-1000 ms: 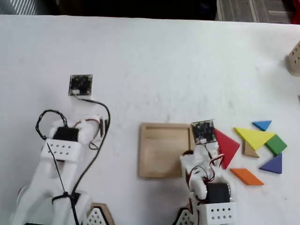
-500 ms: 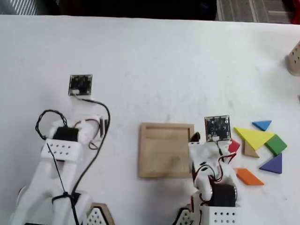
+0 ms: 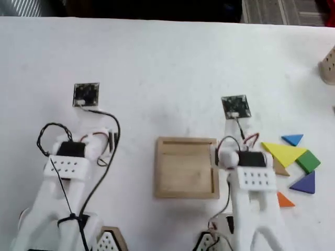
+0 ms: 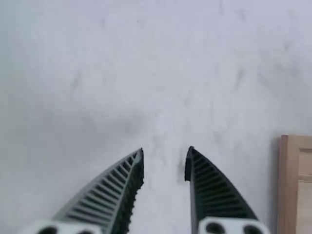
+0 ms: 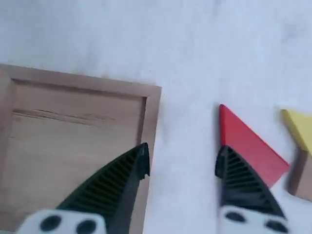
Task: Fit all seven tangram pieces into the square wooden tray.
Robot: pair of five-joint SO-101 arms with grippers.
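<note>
Overhead, the square wooden tray lies at lower centre of the white table. Every visible piece lies outside it, at right: yellow triangle, small blue triangle, green square, purple triangle, tan piece, and orange piece, partly hidden. The right arm stands between tray and pieces. The left arm sits at lower left, well apart from the tray.

Left wrist view: left gripper, fingers apart, holding nothing, above the tabletop near the tray's rim.

Right wrist view: right gripper, fingers apart, holding nothing. One finger overlaps the tray's rim, the other the red triangle, which lies on the table beside the tray.
</note>
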